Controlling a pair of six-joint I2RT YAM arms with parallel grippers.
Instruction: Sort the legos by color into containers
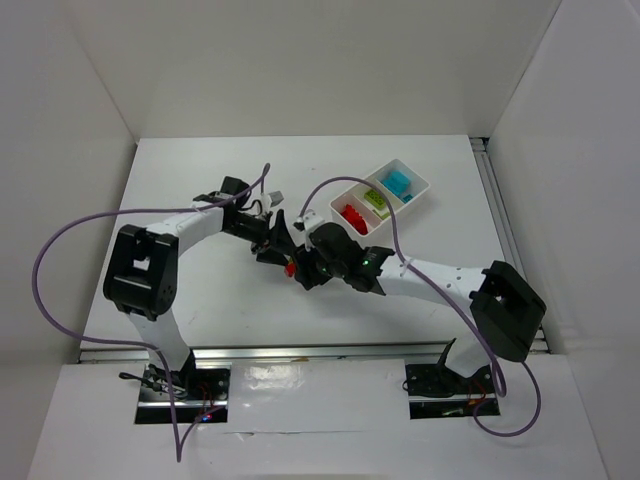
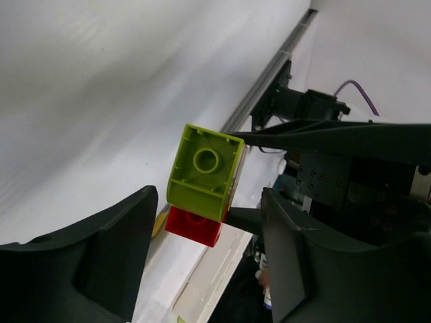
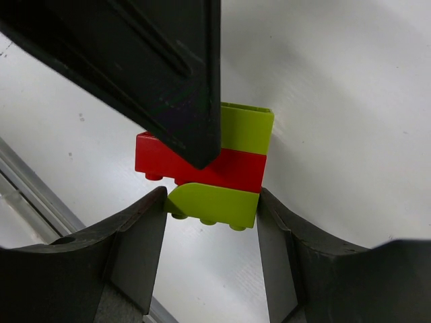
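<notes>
Legos in a lime-red-lime stack [image 3: 229, 168], pinched at the lower lime brick by the right gripper [image 3: 212, 202]. Jaws of the left gripper [image 2: 209, 195] stand spread either side of it, gaps showing.

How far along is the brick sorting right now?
Partly done: the tray already holds a red brick, a lime brick and a cyan brick, one colour per compartment. In hand: a lime-red-lime stack, gripped by the right end effector, with the left end effector open around it. Left: pulling that stack apart and binning its pieces.
</notes>
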